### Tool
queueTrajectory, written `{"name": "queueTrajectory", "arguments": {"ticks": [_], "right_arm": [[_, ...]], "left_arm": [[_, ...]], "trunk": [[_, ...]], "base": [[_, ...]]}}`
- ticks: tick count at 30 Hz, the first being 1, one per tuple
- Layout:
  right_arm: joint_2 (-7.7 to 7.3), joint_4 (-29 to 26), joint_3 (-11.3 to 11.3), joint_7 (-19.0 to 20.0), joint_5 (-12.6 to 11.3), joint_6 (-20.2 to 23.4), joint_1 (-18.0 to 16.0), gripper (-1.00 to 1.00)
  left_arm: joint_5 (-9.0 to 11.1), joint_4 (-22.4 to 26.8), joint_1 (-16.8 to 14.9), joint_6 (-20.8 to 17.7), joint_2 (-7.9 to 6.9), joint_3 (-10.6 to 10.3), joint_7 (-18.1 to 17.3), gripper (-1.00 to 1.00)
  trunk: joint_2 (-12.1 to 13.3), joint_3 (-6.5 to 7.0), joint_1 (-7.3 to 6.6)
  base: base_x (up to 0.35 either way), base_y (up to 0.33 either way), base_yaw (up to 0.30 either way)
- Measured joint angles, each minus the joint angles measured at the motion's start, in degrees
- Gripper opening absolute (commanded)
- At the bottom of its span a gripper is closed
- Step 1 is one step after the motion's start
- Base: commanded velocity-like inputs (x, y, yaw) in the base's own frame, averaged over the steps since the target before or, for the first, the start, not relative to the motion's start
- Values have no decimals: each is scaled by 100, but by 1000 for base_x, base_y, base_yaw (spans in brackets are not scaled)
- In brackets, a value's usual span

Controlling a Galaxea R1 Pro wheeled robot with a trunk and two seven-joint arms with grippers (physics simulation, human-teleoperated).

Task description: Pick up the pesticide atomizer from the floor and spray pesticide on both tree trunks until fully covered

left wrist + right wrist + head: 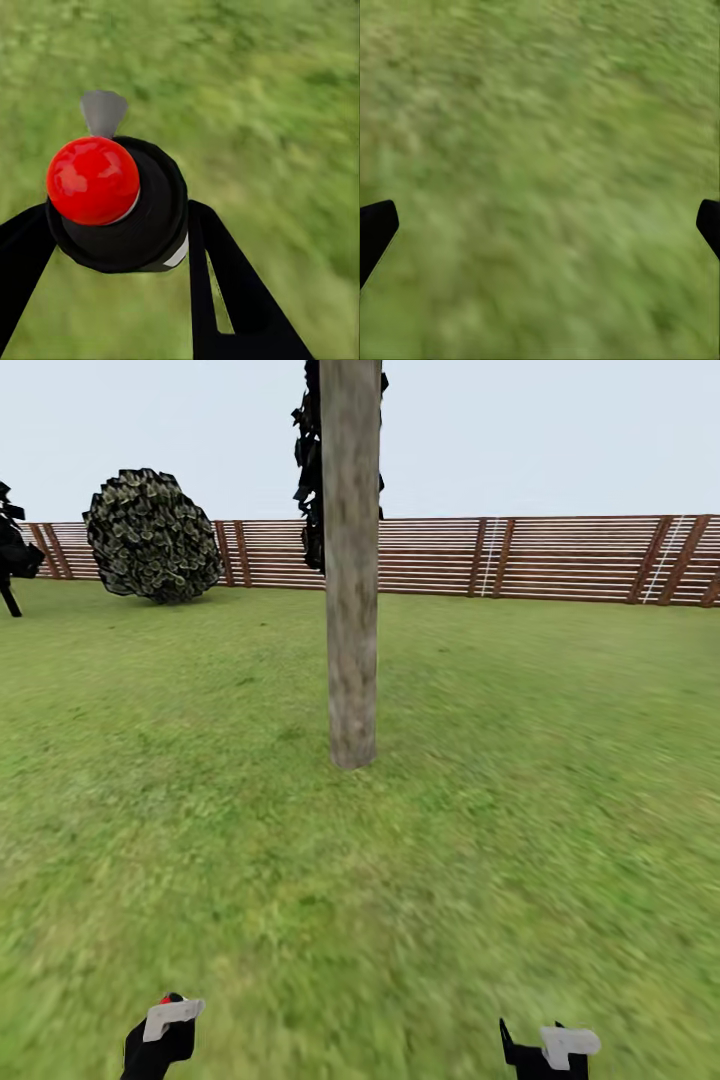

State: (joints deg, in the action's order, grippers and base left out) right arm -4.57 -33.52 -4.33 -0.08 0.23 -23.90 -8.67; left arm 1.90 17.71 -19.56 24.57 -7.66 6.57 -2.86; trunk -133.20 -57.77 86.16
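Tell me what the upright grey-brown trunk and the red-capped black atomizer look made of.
Upright grey-brown trunk: bark-like wood, matt, mottled and streaked. Red-capped black atomizer, clamped in the left gripper: probably plastic; the red cap is glossy with highlights, the black body duller.

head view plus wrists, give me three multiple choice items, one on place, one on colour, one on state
1. Where does the tree trunk stand?
A. straight ahead, on the grass
B. against the fence
C. beside the round bush

2. What colour is the atomizer top?
A. blue
B. red
C. yellow

3. How is the right pincer?
A. shut on the atomizer
B. shut on a branch
C. open, holding nothing

Answers: 1 A, lawn surrounds its base; 2 B, a red cap shows between the left pincer fingers; 3 C, its fingertips sit wide apart over grass.
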Motion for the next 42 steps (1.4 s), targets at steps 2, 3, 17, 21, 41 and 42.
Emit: {"name": "queueTrajectory", "arguments": {"ticks": [2, 3, 17, 21, 41, 42], "right_arm": [[-1, 0, -1, 0, 0, 0, 0, 100], [-1, 0, -1, 0, 0, 0, -1, 100], [-1, 0, -1, 0, 0, 0, -1, 100], [-1, 0, 5, 0, 0, 0, 0, 100], [5, 61, -3, -16, 0, -1, 0, 100], [6, 110, -2, -16, 0, 0, 0, 100]], "left_arm": [[0, 0, 0, 1, 0, 0, 0, -100], [0, 0, 0, -1, 0, 0, 0, -100], [-1, 0, 0, 4, 0, 0, 0, -100], [-1, 0, 0, 0, 0, 0, 0, -100], [-6, -4, 0, -3, -22, 39, -5, -100], [-6, -6, 0, -3, -23, 40, -6, -100]], "trunk": [[0, 0, 0], [0, 0, 0], [0, 0, 0], [0, 12, 0], [0, 42, 0], [0, 42, 0]], "base": [[340, 0, 0], [340, 0, 0], [340, 0, 0], [340, 0, 0], [340, 0, 0], [340, 0, 0]]}}
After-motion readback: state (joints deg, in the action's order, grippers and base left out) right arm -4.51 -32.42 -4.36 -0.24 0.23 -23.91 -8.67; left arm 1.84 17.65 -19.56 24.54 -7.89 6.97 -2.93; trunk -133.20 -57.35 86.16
